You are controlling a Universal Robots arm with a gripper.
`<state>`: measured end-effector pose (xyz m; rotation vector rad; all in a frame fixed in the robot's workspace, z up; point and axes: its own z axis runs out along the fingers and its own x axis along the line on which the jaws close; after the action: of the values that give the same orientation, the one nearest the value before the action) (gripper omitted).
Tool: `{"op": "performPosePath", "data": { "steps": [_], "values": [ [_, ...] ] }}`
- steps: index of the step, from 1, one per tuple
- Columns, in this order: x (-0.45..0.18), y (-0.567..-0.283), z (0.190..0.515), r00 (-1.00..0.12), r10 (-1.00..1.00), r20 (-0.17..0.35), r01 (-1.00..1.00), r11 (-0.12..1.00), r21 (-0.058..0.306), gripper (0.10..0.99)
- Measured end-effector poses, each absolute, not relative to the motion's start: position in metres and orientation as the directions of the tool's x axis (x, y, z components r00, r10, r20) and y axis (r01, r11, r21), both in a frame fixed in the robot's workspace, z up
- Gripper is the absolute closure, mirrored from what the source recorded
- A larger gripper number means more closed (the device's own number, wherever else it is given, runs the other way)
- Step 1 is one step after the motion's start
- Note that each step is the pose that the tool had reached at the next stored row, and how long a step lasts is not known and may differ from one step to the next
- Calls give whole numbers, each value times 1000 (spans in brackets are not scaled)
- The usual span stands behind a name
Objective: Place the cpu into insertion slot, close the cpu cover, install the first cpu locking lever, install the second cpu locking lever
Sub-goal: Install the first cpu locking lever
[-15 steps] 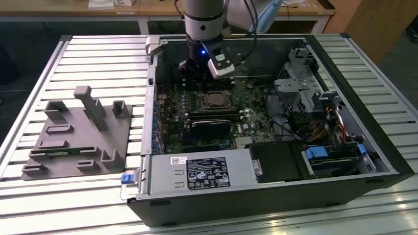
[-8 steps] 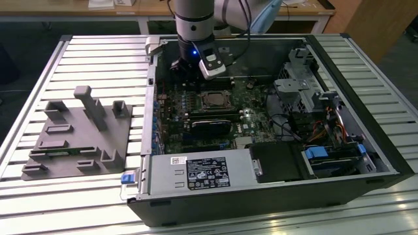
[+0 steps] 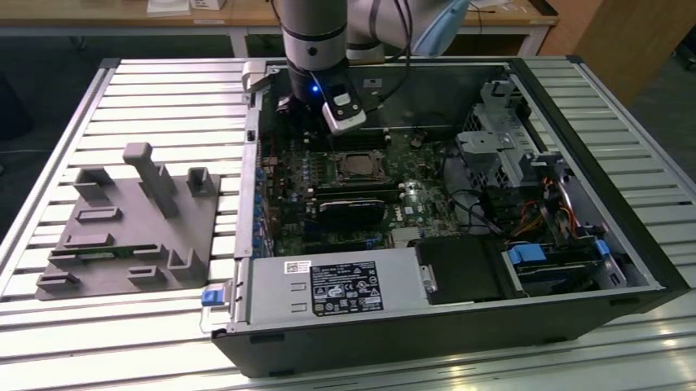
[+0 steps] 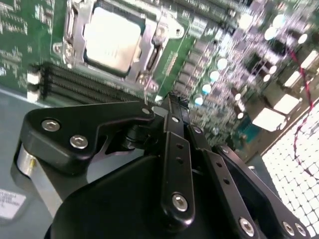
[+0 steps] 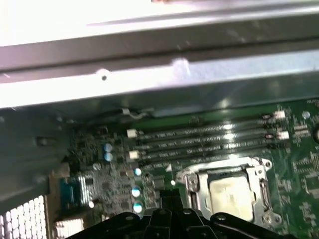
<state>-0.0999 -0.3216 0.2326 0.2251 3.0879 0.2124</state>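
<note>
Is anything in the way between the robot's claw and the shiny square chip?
Nothing visible is. In the second wrist view the gripper hangs over the board just beside the cpu, with only open air between them. The cpu already lies seated on the board, and the cover frames it.

- Pale silvery-grey on the cpu [image 4: 110, 40], brighter silver on the cpu cover [image 4: 152, 47] around it.
- Green with fine pale print on the circuit board [image 4: 20, 40].
- Black on the pincer [image 4: 172, 102], with silver screw heads.
- Light grey ribbed stripes across the worktop [image 3: 163, 90]; black on the computer case [image 3: 457, 334].
</note>
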Motion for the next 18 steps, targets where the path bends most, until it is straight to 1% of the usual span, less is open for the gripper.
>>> {"op": "performPosePath", "data": {
  "steps": [5,6,18],
  "values": [
    [-101,-322,233,-989,148,-17,141,967,210,980],
    [-101,-323,233,-989,148,-17,141,966,215,980],
    [-89,-323,232,-989,148,-16,142,966,215,980]
  ]
}}
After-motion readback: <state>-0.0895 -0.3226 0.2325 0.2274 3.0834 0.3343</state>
